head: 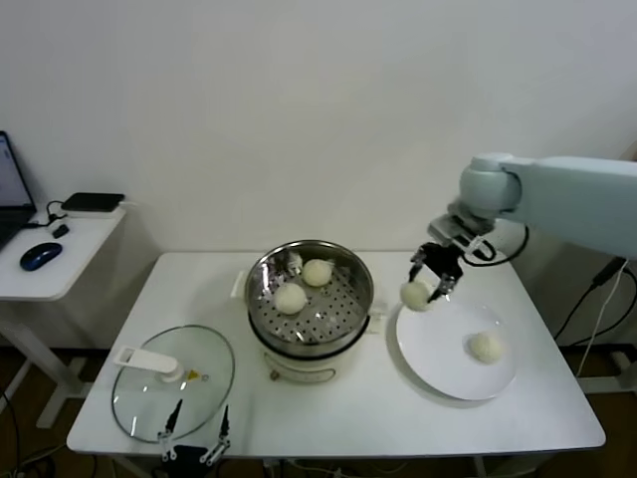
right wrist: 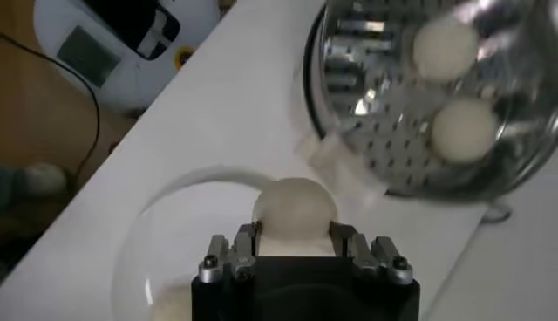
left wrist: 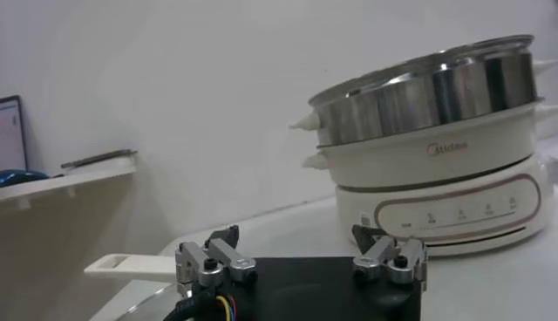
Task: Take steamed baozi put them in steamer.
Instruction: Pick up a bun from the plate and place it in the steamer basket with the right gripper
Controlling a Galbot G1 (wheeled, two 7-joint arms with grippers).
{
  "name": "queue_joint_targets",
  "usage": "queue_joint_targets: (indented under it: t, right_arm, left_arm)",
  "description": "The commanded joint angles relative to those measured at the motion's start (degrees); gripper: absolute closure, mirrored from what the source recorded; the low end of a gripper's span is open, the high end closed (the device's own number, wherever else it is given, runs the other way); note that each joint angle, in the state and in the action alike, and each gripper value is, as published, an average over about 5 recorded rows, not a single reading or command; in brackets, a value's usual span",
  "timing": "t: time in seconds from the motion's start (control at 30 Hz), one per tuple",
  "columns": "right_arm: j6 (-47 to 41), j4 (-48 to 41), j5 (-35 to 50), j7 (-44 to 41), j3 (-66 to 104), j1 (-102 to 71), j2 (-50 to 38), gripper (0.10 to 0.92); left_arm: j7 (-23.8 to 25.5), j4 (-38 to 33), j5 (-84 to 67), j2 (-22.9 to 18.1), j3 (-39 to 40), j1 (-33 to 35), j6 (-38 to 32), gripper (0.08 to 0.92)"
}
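1. Low at the table's near edge, the left gripper is parked with fingers spread, nothing held, beside a glass lid.
2. Left of the right gripper, the steamer is seen holding two baozi.
3. Clamped in the right gripper is a third baozi, raised over the white plate's edge.
4. On that plate, a fourth baozi is left.
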Motion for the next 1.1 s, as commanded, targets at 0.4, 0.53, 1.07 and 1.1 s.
queue_joint_targets:
  t: [0.4, 0.53, 1.07, 1.1]
  right_arm:
    - [14.7, 0.8, -17.3, 4.0, 9.9, -7.2, 21.2, 0.465]
    - [14.8, -2.8, -19.6, 4.3, 9.9, -10.8, 23.8, 0.464]
    - [16.7, -13.6, -21.8, 4.5, 10.6, -18.2, 28.2, 0.457]
    - [16.9, -13.8, -21.9, 4.7, 10.6, -18.4, 28.2, 0.457]
  left_arm:
    - [0.0, -0.7, 0.1, -2.8, 0.0, 0.6, -0.1, 0.177]
    - [0.0, -0.6, 0.1, -2.8, 0.0, 0.6, -0.1, 0.177]
    - [0.0, 0.0, -0.4, -2.8, -0.4, 0.0, -0.3, 0.177]
    - [0.0, 0.0, -0.4, -2.8, -0.4, 0.0, -0.3, 0.177]
